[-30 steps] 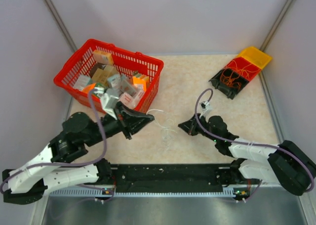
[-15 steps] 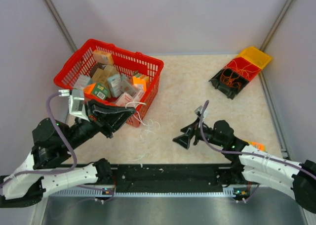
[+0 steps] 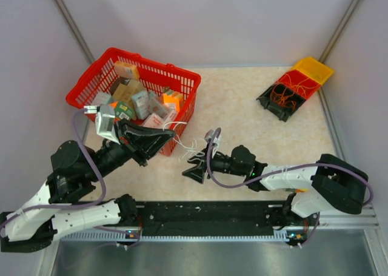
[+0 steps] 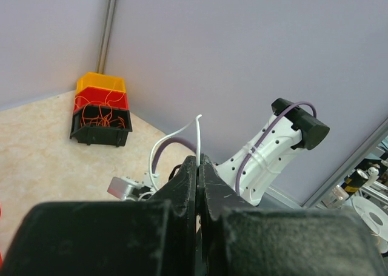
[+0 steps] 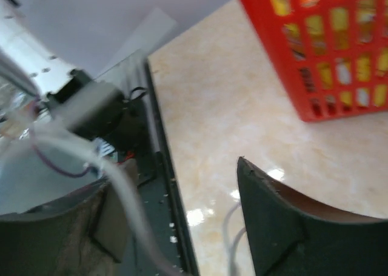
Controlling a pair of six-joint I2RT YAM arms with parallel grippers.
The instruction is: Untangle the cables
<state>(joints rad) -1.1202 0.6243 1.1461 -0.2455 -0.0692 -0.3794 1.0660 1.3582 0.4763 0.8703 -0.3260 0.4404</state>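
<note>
The cables (image 3: 183,145) show as a few thin whitish strands looping over the table just in front of the red basket. My left gripper (image 3: 165,136) is raised and shut on one white strand (image 4: 198,136), which sticks up between the closed jaws (image 4: 199,159). My right gripper (image 3: 194,167) stands open low over the table just right of the hanging strands. In the right wrist view the gripper (image 5: 176,179) holds nothing; a pale cable loop (image 5: 233,239) hangs in the air between its fingers (image 5: 273,215), and a blurred white strand (image 5: 124,194) crosses close to the lens.
A red basket (image 3: 191,80) full of small boxes stands at the back left, close behind the cables. Stacked yellow, red and black bins (image 3: 295,85) holding orange wires sit at the back right, also seen as bins (image 4: 100,109). The black base rail (image 3: 206,214) runs along the near edge.
The right gripper opened and swung left across the table to the strands. The left gripper lifted toward the basket with the white strand, then shifted slightly right.
</note>
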